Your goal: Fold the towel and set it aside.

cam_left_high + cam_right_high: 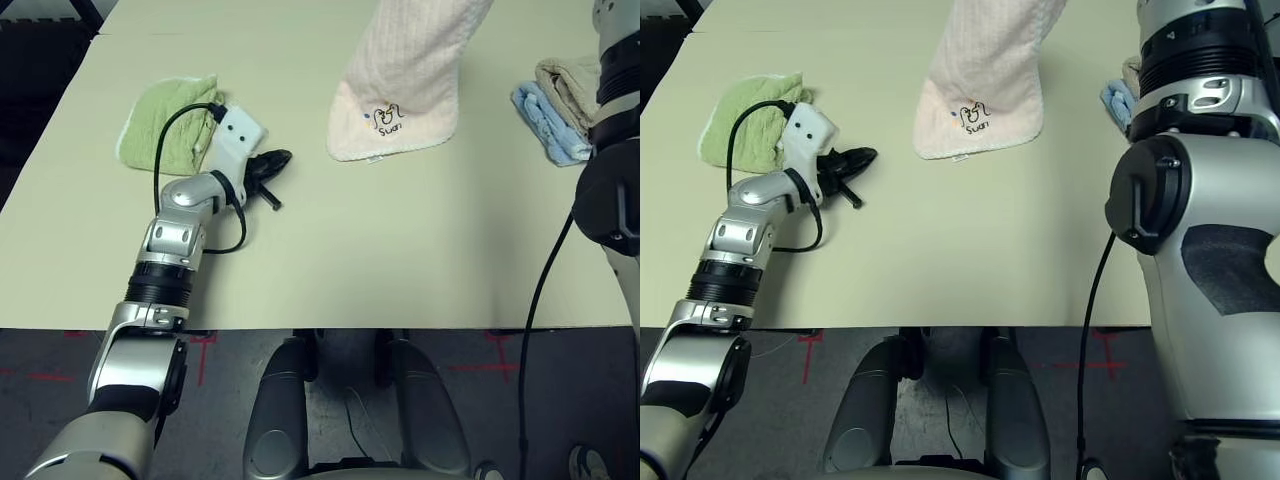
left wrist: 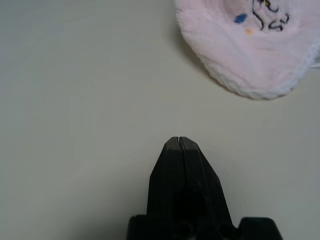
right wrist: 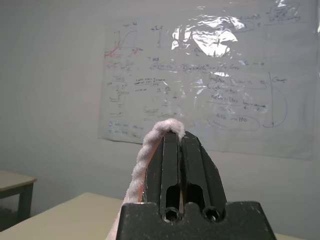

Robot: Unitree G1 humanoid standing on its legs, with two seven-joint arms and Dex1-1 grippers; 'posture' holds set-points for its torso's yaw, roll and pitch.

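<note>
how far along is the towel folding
Early. The right gripper is shut on the towel, which hangs with its printed end resting on the table. The left gripper is shut on nothing, beside the green towel. No fold shows; folding and setting aside remain.

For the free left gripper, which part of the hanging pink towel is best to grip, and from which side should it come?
Probably the towel's rounded lower end, beside the cartoon print. It lies flat on the table facing the shut left gripper, so approach low from the robot's left. The right gripper holds the top end raised.
</note>
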